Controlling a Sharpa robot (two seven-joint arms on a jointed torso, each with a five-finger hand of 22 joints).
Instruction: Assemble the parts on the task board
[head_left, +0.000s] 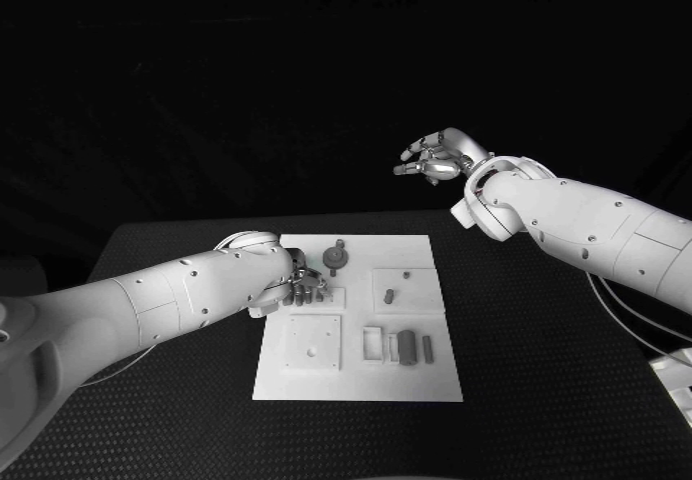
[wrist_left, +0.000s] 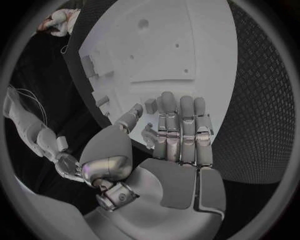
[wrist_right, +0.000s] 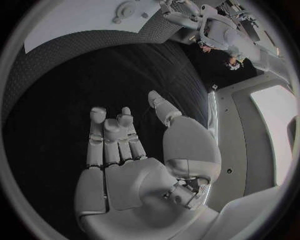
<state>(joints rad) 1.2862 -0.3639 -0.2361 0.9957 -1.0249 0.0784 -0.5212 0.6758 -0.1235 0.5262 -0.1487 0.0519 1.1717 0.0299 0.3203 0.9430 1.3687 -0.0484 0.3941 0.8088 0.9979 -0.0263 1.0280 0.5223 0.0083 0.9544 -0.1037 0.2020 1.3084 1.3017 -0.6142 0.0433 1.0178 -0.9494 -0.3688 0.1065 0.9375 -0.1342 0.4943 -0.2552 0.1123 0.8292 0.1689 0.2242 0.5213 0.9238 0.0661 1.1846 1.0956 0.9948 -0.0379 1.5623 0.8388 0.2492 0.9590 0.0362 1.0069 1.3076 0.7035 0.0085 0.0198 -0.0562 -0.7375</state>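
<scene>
Silver fingers of my left hand (head_left: 299, 289) lie over the left part of the white board (head_left: 418, 385), and from the left wrist camera I see them (wrist_left: 181, 135) stretched side by side with the thumb apart. A small part (wrist_left: 150, 106) sits just beyond the fingertips, close to them; I cannot tell whether they touch it or hold it, so I cannot call this hand's state.

Just past that hand, toward the far edge of the board, a round dark piece with a stem (head_left: 335, 257) lies on the plate. Beside the hand, toward the board's right side, I see a raised square block (head_left: 397, 290) with a small peg (head_left: 391, 296) on it. Nearer to me from the hand there is another square block (head_left: 310, 343), and next to that open white boxes with grey cylinders lying beside them.

My right hand (head_left: 437, 157) hangs high above the black table (head_left: 548, 400), well away from the board and beyond its far right corner. On the right wrist camera its fingers (wrist_right: 115, 135) are spread with the thumb out, and nothing sits in the palm: it is open.
</scene>
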